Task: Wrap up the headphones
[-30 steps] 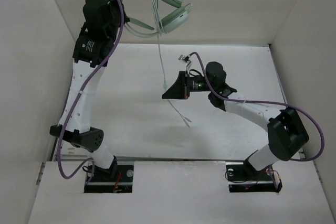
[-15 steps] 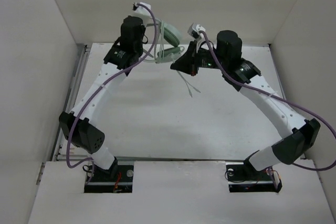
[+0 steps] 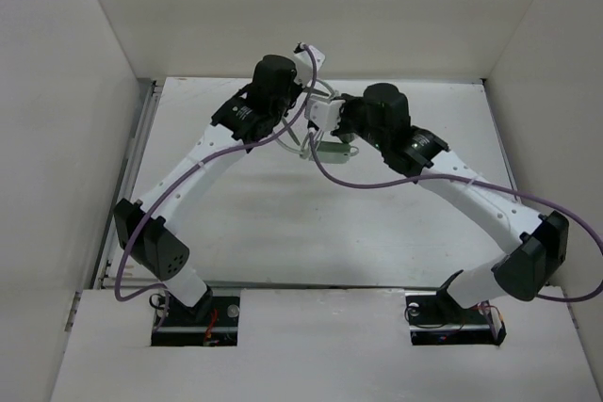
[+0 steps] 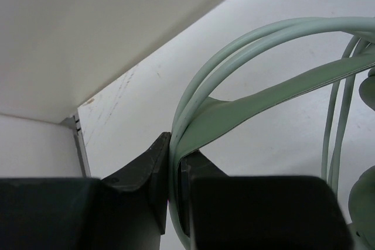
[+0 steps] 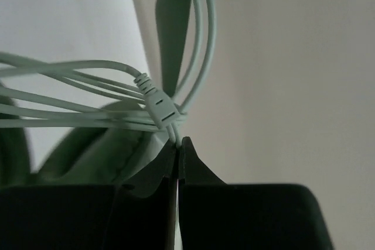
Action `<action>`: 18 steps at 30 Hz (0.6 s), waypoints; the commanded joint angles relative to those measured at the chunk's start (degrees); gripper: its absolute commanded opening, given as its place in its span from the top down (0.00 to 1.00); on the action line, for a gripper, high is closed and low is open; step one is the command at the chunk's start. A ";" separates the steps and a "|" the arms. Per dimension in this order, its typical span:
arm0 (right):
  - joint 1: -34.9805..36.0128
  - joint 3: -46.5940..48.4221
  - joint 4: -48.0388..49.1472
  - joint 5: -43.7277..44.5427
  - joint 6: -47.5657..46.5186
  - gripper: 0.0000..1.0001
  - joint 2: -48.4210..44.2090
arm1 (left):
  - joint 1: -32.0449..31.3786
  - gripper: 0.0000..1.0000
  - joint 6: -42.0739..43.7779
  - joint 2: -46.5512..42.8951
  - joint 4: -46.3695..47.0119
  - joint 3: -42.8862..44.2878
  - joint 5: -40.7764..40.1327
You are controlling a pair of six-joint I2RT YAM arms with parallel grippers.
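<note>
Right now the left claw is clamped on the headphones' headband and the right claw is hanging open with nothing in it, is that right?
Not quite. The right claw is shut, pinching the thin cable just below its plug, as the right wrist view shows. The left claw is indeed clamped on the headband.

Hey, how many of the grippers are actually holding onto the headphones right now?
2. The left gripper clamps the headphones by the headband; the right gripper pinches their cable just below the plug.
</note>
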 commanded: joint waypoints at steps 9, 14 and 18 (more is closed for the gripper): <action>-6.15 -5.48 20.27 8.51 -13.08 0.86 1.09 | -0.20 1.00 -7.81 -5.98 -5.70 6.39 15.44; -7.03 -2.51 9.48 2.80 -3.16 0.74 0.56 | 0.59 1.00 -11.24 -7.48 -9.39 4.73 23.19; -8.35 4.25 -3.62 -6.68 5.28 0.75 0.82 | 1.11 1.00 -13.00 -7.74 -11.15 3.40 25.74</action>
